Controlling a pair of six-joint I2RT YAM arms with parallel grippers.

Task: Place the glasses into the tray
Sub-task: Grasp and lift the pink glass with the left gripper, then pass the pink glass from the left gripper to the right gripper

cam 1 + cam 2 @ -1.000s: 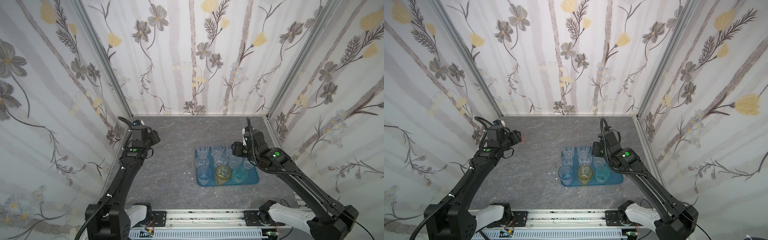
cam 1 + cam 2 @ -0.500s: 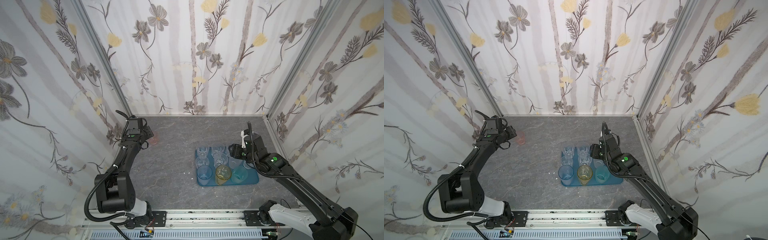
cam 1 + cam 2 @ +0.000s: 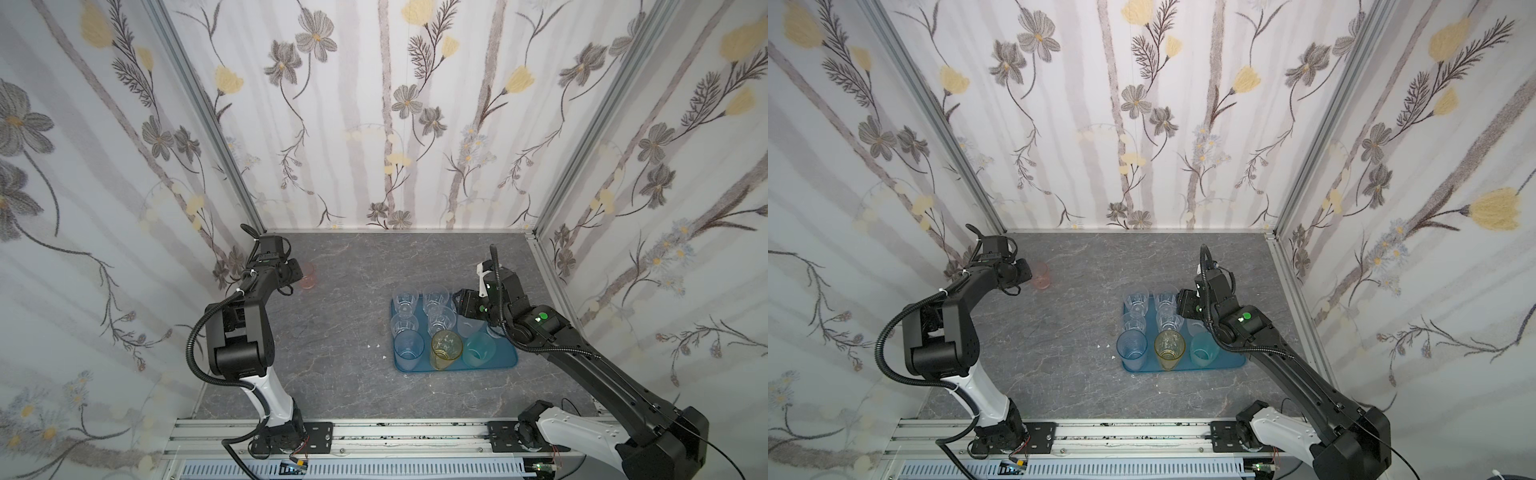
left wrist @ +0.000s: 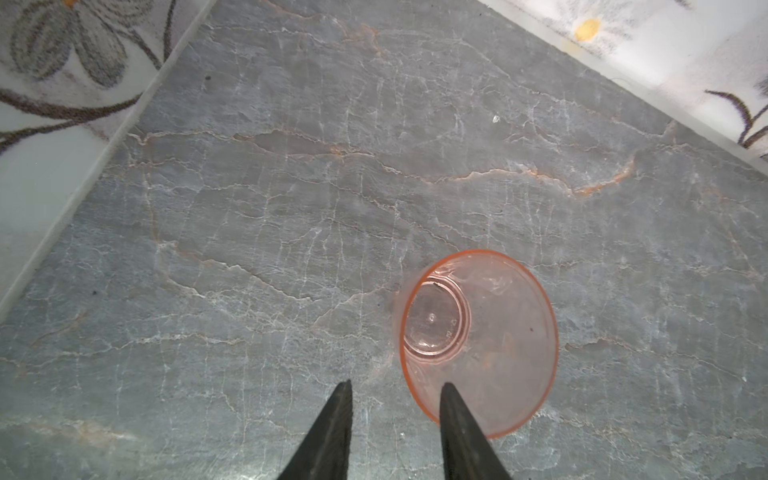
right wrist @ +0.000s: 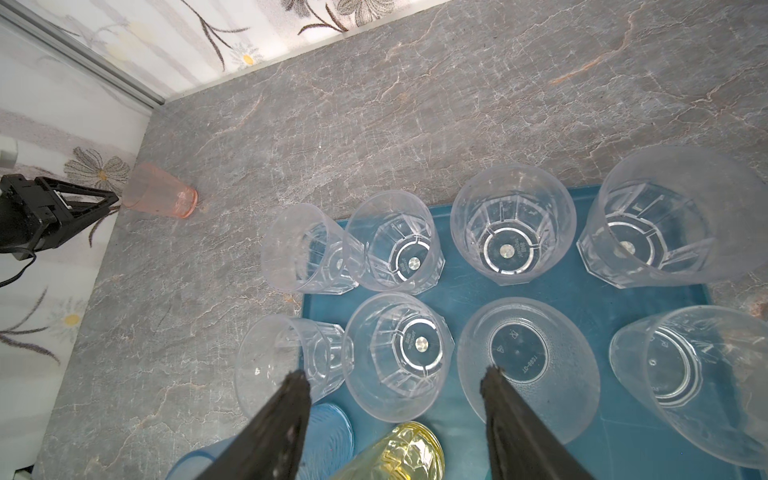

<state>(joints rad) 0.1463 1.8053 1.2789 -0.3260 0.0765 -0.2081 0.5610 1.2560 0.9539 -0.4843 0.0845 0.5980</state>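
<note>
Pink glass stood upright far left, off the tray. Left pincer was part-open, straddling its left rim wall. Right pincer was open, empty, well apart.

Lab booth, floral panels, aluminium mounting rail

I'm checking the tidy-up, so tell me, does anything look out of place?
Yes: one pink glass stands alone on the table, well apart from the blue tray that holds the other glasses. The left gripper is at its rim.
</note>
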